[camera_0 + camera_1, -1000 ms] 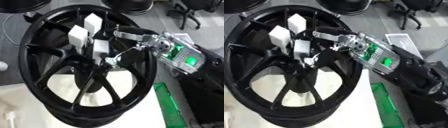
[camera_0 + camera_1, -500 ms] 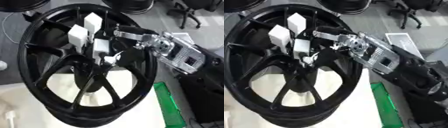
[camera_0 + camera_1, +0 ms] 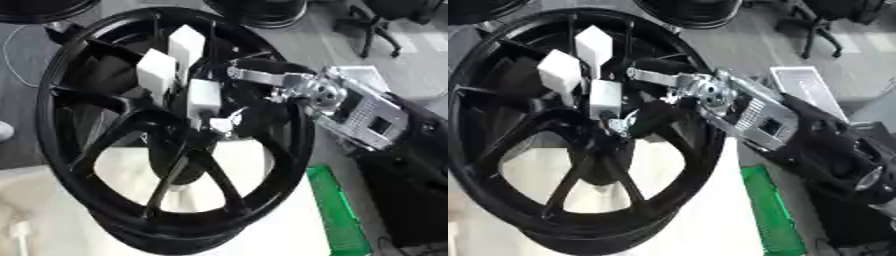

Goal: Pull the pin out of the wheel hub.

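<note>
Black spoked wheel hub is standing tilted on a pale surface and filling most of the left eye view, with three white blocks sitting on its spokes near the centre. Small silvery fingertip of the right hand is at the hub centre, just below the lowest block. Right hand is coming in from the right side, silver and black, reaching across the rim toward the centre; black fingers are reaching in at the lowest white block, but I cannot tell whether they are gripping it. Green crate is lying beside the wheel at lower right. Right eye view is showing the same layout: silvery fingertip near the centre, dark fingertips just beside it, contact unclear. Left hand is showing in neither view.
</note>
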You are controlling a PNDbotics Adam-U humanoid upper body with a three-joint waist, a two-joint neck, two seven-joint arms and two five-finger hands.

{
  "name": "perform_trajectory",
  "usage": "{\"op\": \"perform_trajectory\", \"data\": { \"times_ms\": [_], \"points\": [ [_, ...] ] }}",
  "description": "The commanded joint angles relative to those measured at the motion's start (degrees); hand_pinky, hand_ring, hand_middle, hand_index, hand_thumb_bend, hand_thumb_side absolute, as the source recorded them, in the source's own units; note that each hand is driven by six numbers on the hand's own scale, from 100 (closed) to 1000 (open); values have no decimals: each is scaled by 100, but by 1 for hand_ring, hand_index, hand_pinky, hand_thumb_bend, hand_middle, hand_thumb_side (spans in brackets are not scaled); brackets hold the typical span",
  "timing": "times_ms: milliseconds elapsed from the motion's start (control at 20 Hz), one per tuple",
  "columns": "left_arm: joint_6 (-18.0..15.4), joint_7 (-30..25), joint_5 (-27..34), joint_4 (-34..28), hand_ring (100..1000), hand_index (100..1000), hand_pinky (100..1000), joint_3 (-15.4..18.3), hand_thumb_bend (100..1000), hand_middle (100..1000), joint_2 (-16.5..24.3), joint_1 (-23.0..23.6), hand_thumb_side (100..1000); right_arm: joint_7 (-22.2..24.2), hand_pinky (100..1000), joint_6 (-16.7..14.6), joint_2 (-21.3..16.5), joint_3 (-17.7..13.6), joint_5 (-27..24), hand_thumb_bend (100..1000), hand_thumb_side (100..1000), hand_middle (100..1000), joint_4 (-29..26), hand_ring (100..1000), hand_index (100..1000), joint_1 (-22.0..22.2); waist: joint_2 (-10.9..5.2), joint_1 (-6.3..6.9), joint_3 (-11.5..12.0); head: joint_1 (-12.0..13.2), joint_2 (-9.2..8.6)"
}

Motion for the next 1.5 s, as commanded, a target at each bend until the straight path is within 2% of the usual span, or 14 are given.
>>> {"op": "perform_trajectory", "data": {
  "times_ms": [50,100,400,500,650,1000,1050,1200,1400,1500],
  "points": [
    [2,-10,-21,-93,733,715,586,11,100,684,65,-49,818,-6,772,-65,-109,-49,-131,100,290,456,-64,817,729,-56,-91,33,-10,-8,-10],
    [4,-8,-20,-91,733,715,586,12,100,684,65,-46,818,-40,749,-100,-111,-61,-182,100,263,423,-64,772,694,-69,-97,35,-11,-8,-10],
    [8,-8,1,-86,733,714,586,13,100,683,58,-26,813,-568,675,-170,-128,-221,-678,100,236,339,-64,654,585,-88,-146,55,-25,11,-10],
    [12,-12,4,-83,733,714,586,11,100,683,55,-19,812,-796,666,-233,-154,-298,-919,100,293,329,-64,643,575,-103,-161,61,-34,11,-10],
    [13,-10,10,-80,733,714,586,12,100,683,57,-13,811,-967,644,-406,-286,-406,-1285,100,316,310,-64,627,556,-94,-182,67,-44,17,-10],
    [13,9,20,-78,731,713,586,32,100,681,34,19,809,-1198,615,-730,-424,-1161,-2410,100,399,296,-64,623,552,7,-221,105,-113,75,-10],
    [11,15,25,-81,731,714,586,37,100,682,29,22,808,-1206,604,-774,-457,-1312,-2609,100,431,294,-64,621,551,108,-226,116,-136,91,-10],
    [7,50,31,-82,730,714,586,74,100,682,6,56,808,-1415,596,-929,-648,-1908,-3153,100,454,291,-64,621,551,625,-234,154,-238,191,-10],
    [-4,97,30,-88,730,714,585,116,100,683,-24,93,806,-2149,597,-1299,-838,-2897,-3775,100,488,289,-64,625,551,1808,-231,223,-413,484,-10],
    [-6,102,31,-91,730,714,585,117,100,683,-34,95,806,-2439,596,-1512,-811,-3222,-3965,100,490,289,-64,625,551,2223,-226,244,-454,582,-10]
  ]
}}
